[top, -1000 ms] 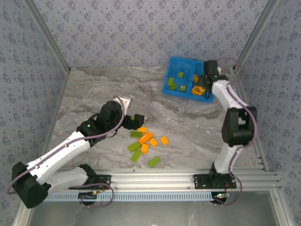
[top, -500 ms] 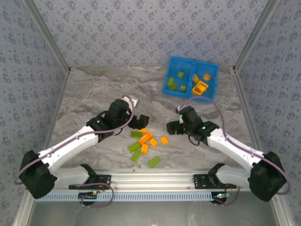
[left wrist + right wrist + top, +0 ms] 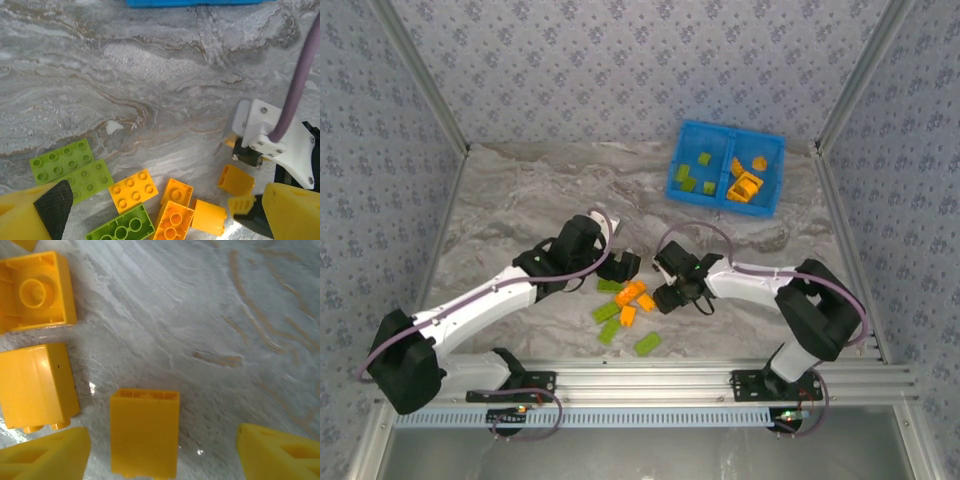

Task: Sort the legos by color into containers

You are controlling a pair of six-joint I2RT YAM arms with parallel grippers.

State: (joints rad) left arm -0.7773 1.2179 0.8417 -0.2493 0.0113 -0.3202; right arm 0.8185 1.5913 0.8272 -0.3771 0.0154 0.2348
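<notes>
White right arm low over legos

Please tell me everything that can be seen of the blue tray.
The blue tray is a bright, rectangular box that looks like plastic, with low walls and a central divider that makes two compartments. It lies flat at the far right of the marble-patterned table, turned slightly askew. Its left compartment holds a few green bricks, and its right one holds orange bricks.
</notes>
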